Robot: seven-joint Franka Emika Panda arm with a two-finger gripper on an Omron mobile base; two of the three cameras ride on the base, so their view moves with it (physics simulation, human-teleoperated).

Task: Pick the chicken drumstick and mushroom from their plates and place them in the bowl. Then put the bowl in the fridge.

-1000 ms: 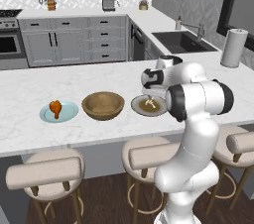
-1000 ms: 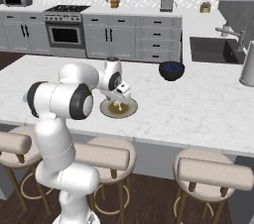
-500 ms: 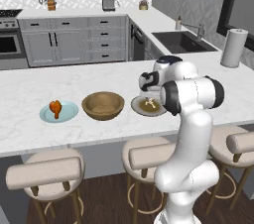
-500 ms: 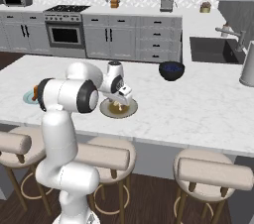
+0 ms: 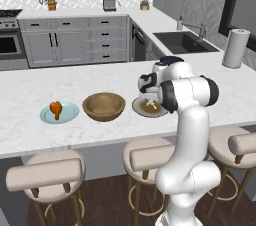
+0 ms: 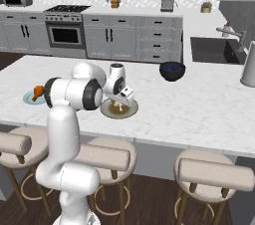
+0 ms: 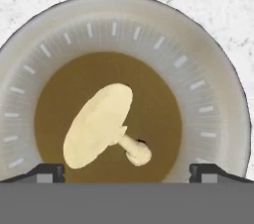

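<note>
Mushroom [image 7: 105, 124] on grey-brown plate [image 7: 213, 94], under wide-spread end effector [image 7: 127, 172] (seemingly untouched)

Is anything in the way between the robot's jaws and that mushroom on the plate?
Nothing visible. In the hand view the gripper looks straight at the mushroom, lying on its side in the grey-brown plate, with the jaws wide open either side and only bare plate between.
</note>
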